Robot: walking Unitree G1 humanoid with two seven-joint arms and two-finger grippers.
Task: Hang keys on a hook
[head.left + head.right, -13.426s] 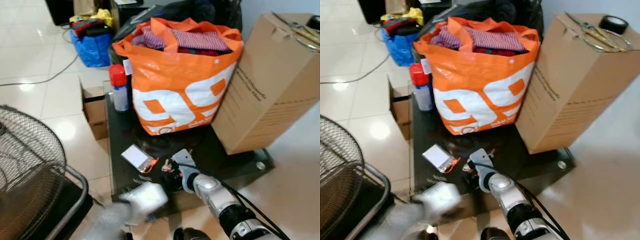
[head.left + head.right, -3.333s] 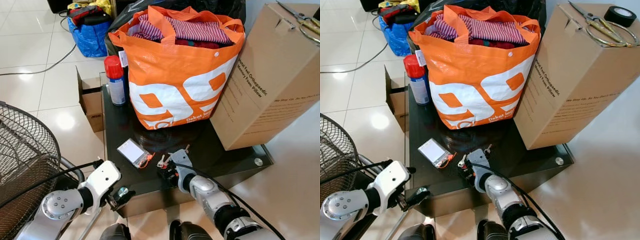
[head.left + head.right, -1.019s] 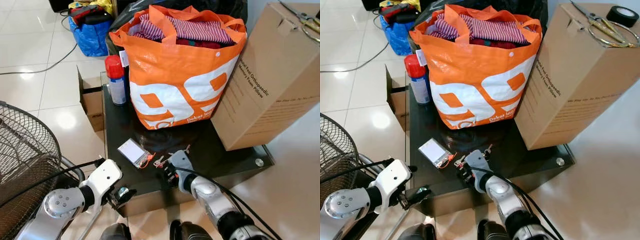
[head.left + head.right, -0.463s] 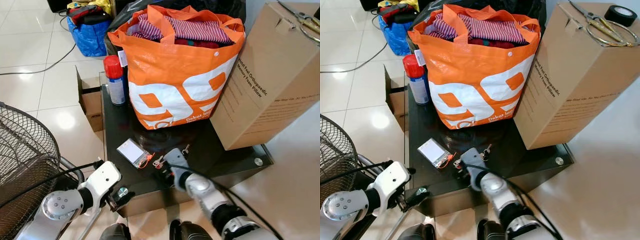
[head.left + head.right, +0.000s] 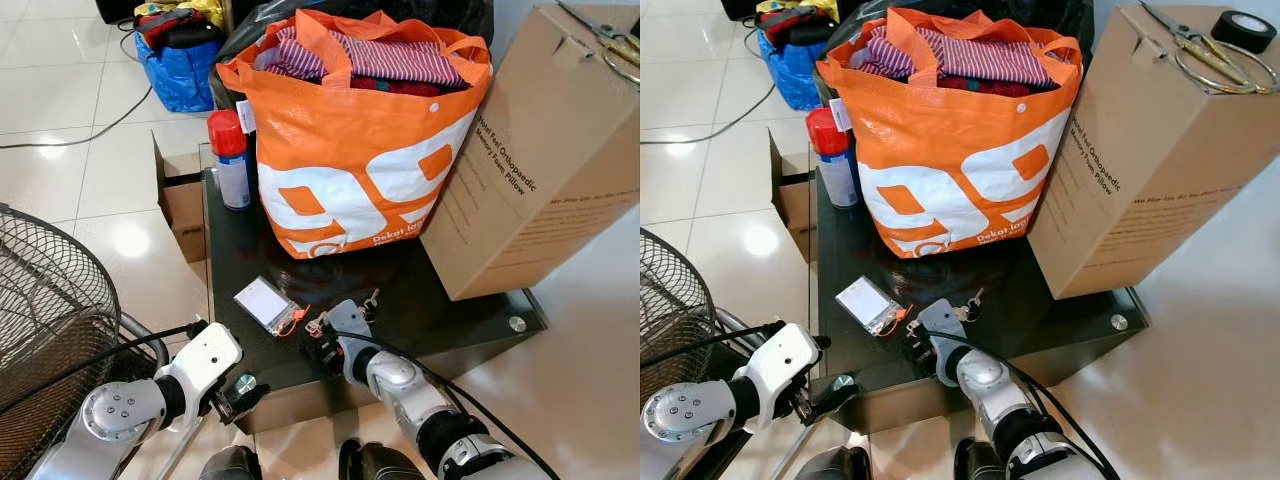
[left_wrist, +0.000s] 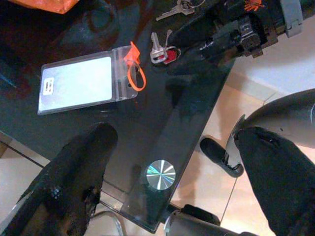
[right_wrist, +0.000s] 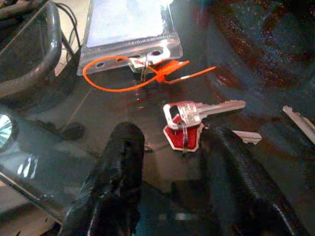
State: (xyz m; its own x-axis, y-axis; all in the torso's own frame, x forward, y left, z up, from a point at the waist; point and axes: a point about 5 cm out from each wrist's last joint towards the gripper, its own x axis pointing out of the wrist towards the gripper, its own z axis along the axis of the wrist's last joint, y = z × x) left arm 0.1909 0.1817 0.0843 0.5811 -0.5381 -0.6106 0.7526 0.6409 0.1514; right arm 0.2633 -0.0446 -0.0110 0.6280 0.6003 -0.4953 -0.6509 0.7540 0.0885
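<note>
While right hand (image 7: 170,162) reaches low over glass table (image 5: 440,300), fingers spread around keys (image 7: 189,125), apparently not gripping.

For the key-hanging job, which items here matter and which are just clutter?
Job:
keys on the black glass table
right gripper, open, fingers either side of the keys

Clutter:
badge holder
orange bag
cardboard box
spray can
left gripper, open, idle at the table's edge

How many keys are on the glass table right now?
3 visible: one key with a red tag between the right tool's open fingers, a second key beside it, a third key nearer the orange bag. More may be hidden.
</note>
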